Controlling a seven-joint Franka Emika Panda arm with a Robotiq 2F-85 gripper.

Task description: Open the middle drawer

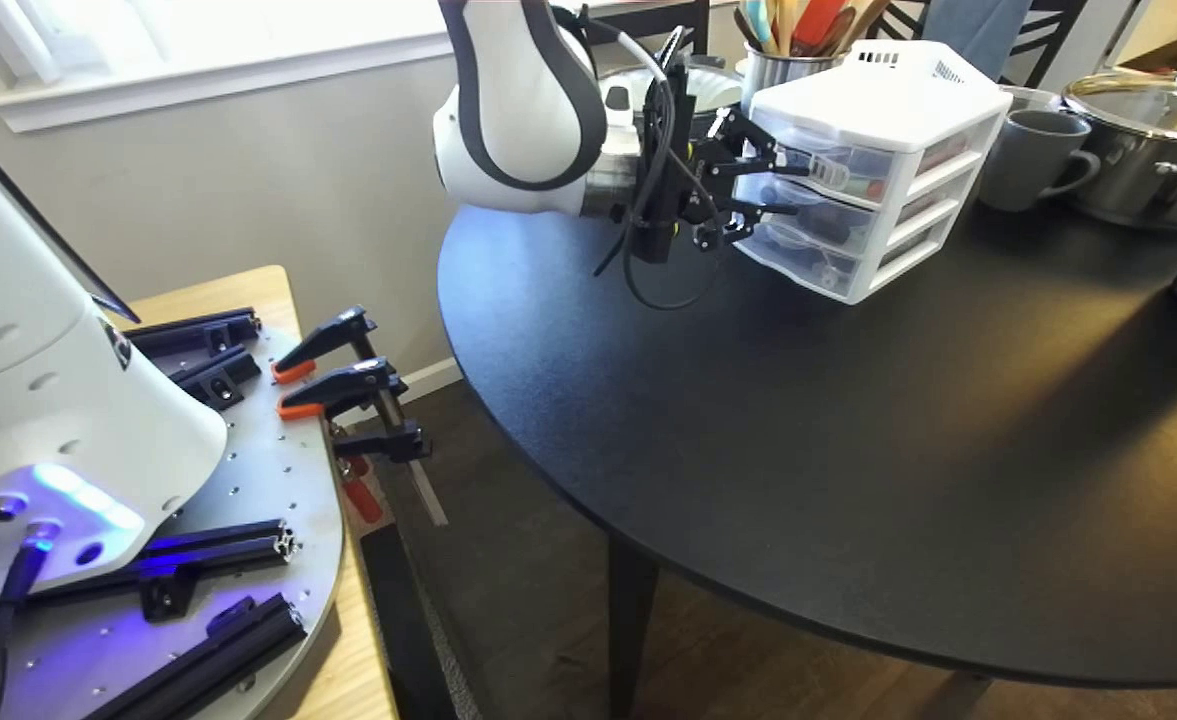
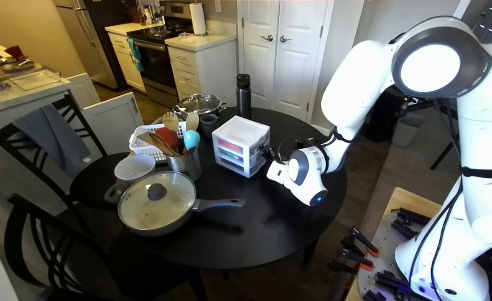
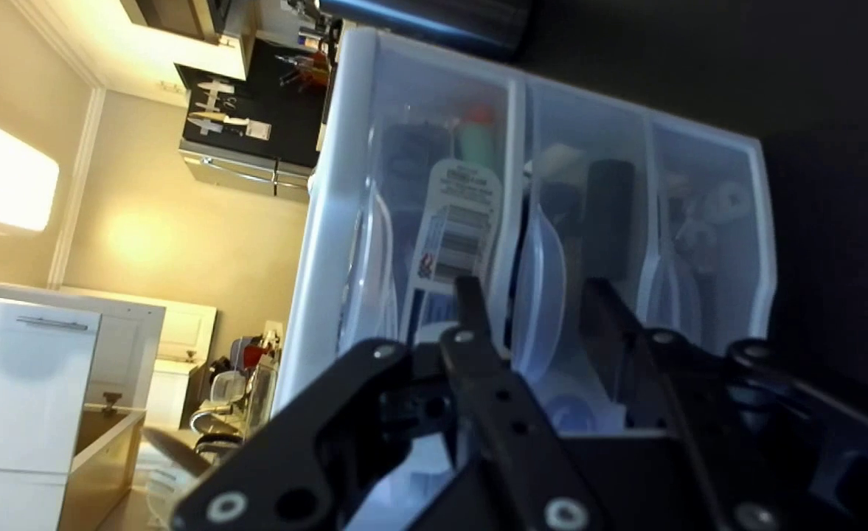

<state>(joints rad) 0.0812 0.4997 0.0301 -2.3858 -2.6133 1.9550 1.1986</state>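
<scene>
The middle drawer (image 1: 833,222) is the second of three translucent drawers in the white-framed unit (image 1: 873,95). It looks closed. In the wrist view, the middle drawer (image 3: 577,133) shows dark items through its front. Its curved clear handle lip (image 3: 540,295) lies between my two fingertips. My gripper (image 1: 801,190) is open at the front of the unit, with one finger by the top drawer and one by the middle drawer. In the wrist view my gripper (image 3: 533,286) straddles the lip without visibly closing on it. Contact cannot be told. In an exterior view my gripper (image 2: 266,153) partly hides the drawer fronts.
The unit stands on a round black table (image 1: 748,450). A grey mug (image 1: 1033,155) and a steel pot (image 1: 1138,160) stand beside it. A utensil holder (image 2: 185,165), a lidded pan (image 2: 158,205) and a dark bottle (image 2: 243,96) are also on the table.
</scene>
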